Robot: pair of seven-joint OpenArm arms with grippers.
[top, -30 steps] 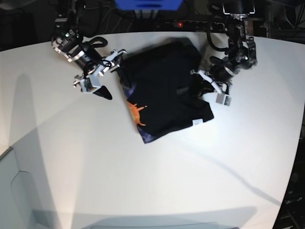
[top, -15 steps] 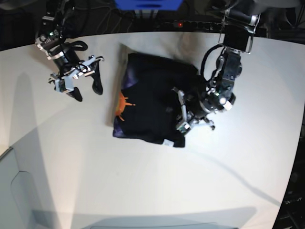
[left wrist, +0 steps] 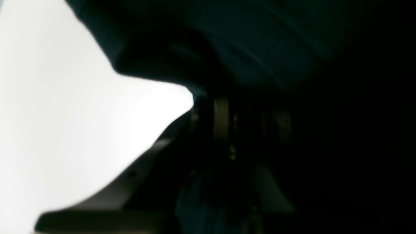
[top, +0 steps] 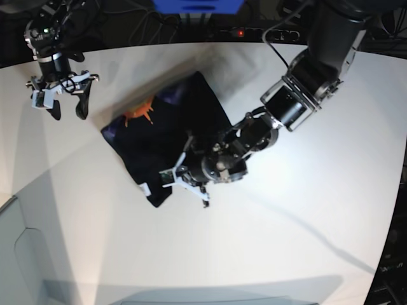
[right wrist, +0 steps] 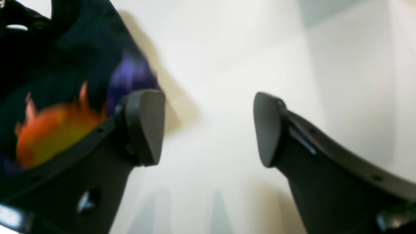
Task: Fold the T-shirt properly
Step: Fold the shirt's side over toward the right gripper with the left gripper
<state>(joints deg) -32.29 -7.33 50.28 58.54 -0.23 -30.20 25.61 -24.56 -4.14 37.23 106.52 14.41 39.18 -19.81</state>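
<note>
The black T-shirt [top: 168, 130] lies folded in a rough rectangle at the table's middle. Its orange sun print [top: 140, 111] is at the back left and a white tag [top: 145, 189] at the front corner. My left gripper [top: 186, 178] lies low on the shirt's front right edge. Its wrist view is mostly dark cloth [left wrist: 260, 48], so the jaws show only dimly. My right gripper [top: 68, 107] is open and empty over bare table, left of the shirt. In its wrist view [right wrist: 208, 130] the print [right wrist: 48, 133] shows behind the left finger [right wrist: 146, 126].
The white table [top: 286, 241] runs wide to the front and right. A blue box [top: 197, 5] and a power strip with a red light [top: 238, 32] sit beyond the back edge. A grey panel [top: 19, 254] stands at the front left.
The shirt has slid left and turned, its print now at the back left. My left arm has swept across to the shirt's front edge. My right gripper has drawn back to the far left.
</note>
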